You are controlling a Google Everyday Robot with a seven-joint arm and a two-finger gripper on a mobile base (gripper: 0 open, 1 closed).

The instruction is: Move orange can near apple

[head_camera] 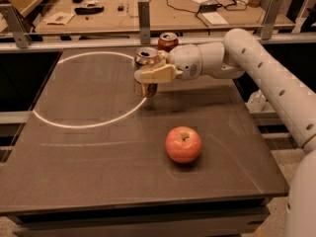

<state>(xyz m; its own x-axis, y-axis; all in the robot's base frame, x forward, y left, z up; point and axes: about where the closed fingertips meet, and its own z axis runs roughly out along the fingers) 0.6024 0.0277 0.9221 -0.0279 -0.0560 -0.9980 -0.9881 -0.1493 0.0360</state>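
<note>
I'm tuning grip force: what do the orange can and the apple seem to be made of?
Orange can: thin metal, probably aluminium; glossy golden side, silver top. Apple: likely real fruit, though waxy plastic is possible; smooth reddish-orange skin, soft sheen, yellowish stem dimple. The gripper grips the can toward the table's far edge.

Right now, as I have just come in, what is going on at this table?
A robot arm reaches in from the right, and its end effector is closed on the orange can toward the far side of the table. The apple sits alone nearer the front edge, clearly apart from the can, so the can is not yet beside it. A red can stands behind, at the far edge. I cannot tell whether the orange can is lifted off the surface.
</note>
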